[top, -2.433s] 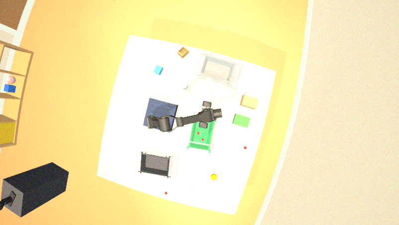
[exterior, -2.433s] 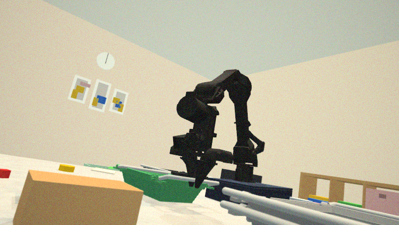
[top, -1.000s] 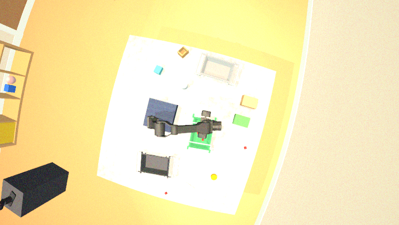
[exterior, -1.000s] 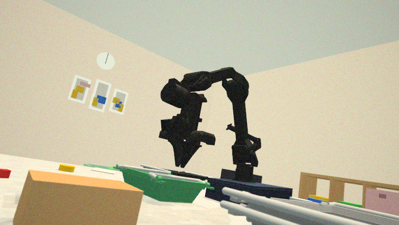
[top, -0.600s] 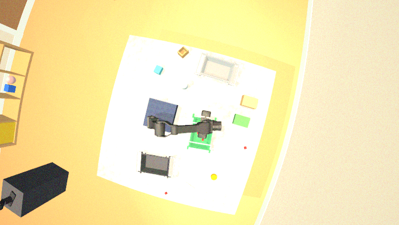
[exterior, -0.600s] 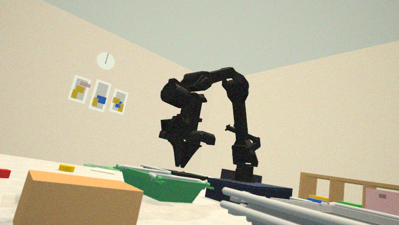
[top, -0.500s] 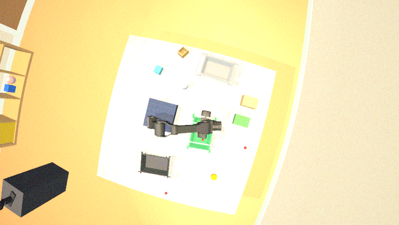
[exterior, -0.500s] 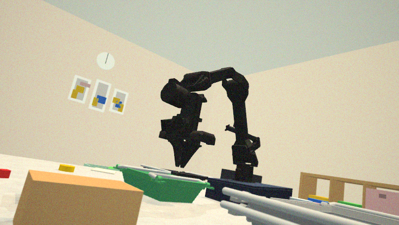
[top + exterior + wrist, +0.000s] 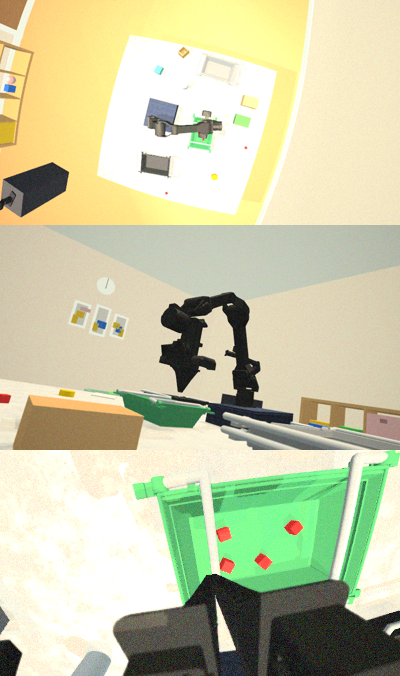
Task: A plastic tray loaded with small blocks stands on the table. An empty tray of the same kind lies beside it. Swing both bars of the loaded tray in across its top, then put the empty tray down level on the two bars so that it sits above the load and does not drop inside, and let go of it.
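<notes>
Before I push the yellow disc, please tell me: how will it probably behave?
The yellow disc lies flat and looks low for its width, so it would probably slide, not tip. Its round edge might let it turn a little.

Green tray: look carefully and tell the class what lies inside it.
Four red blocks show on the floor of the green tray. The end effector hides part of the near side, so anything there is unseen.
</notes>
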